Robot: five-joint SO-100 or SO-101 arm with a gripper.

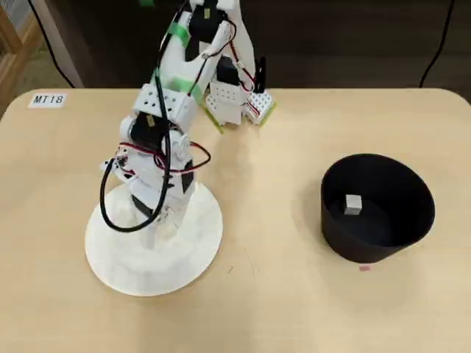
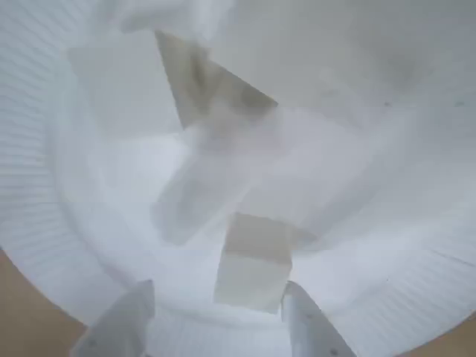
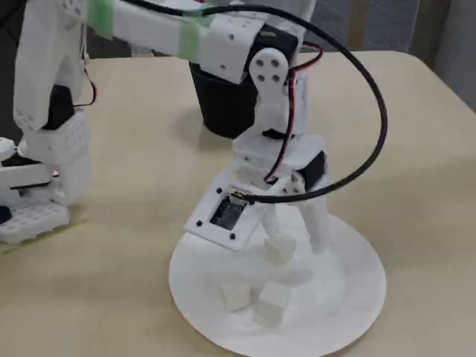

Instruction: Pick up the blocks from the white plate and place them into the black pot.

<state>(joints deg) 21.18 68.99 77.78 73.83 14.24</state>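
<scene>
The white plate [image 1: 195,254] lies at the left of the table in the overhead view. My gripper [image 3: 297,242] is down over it, open. In the wrist view [image 2: 219,316] one off-white block [image 2: 253,260] sits on the plate [image 2: 44,193] between my fingertips [image 2: 123,323], close to the right one. The fixed view shows that block [image 3: 279,249] and two more blocks [image 3: 236,296] [image 3: 274,301] at the plate's near side [image 3: 349,297]. The black pot [image 1: 401,220] stands to the right, with one block [image 1: 353,204] inside. The pot also shows behind the arm in the fixed view [image 3: 223,108].
The arm's base [image 1: 235,103] is clamped at the table's far edge. A label reading MT18 [image 1: 48,99] is stuck at the far left corner. A tiny pink speck [image 1: 364,267] lies just in front of the pot. Bare tabletop separates plate and pot.
</scene>
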